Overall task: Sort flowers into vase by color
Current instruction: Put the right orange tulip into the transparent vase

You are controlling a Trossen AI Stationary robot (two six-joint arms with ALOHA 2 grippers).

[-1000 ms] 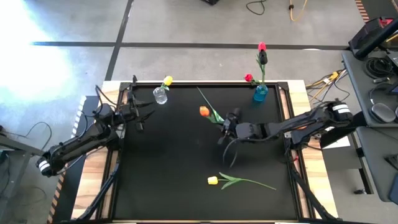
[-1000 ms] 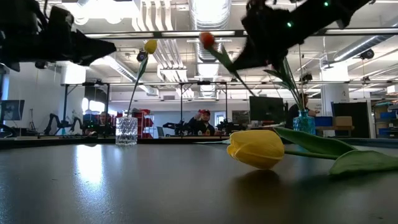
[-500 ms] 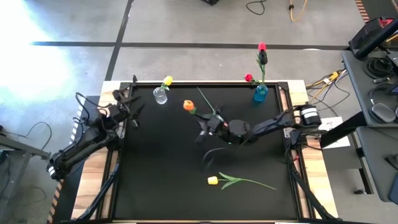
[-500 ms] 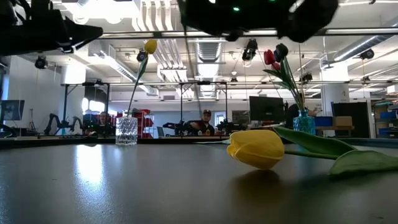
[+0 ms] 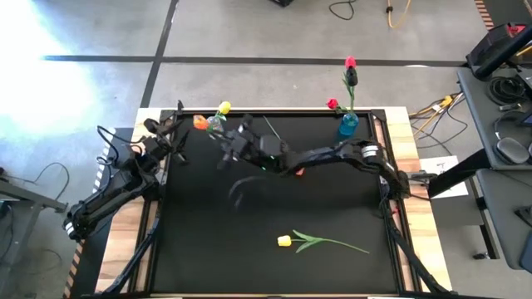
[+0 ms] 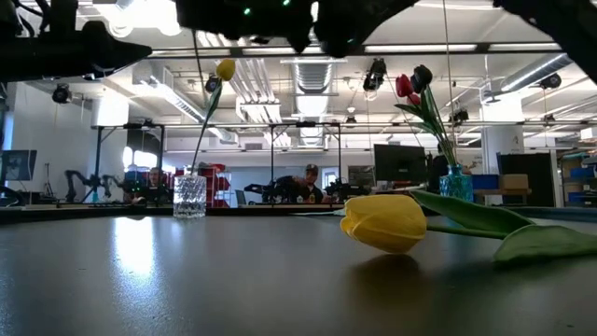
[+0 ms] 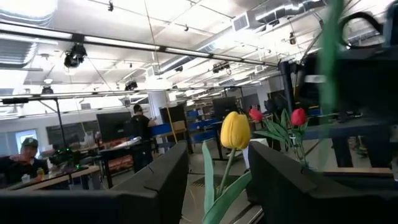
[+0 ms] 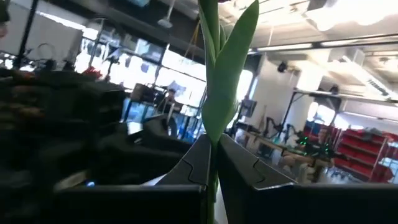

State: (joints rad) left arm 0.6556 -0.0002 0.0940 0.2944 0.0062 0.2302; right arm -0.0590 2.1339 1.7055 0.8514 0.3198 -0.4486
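right gripper (image 5: 235,146) is clamped on the orange tulip (image 5: 200,122) stem, head beside the clear vase (image 5: 215,127) with 1 yellow tulip (image 5: 224,108), probably the warm-colour vase. left gripper (image 5: 169,135) waits near it, fingers apart. another yellow tulip (image 5: 285,242) lies on the mat (image 5: 199,249); reds in the blue vase (image 5: 347,124).

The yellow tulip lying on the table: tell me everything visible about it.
The yellow tulip lies flat on the black table, near the front edge, untouched by either gripper. Its closed yellow head points toward the left arm's side; a thin green stem and long leaves trail the other way. In the low view the head rests on the tabletop.
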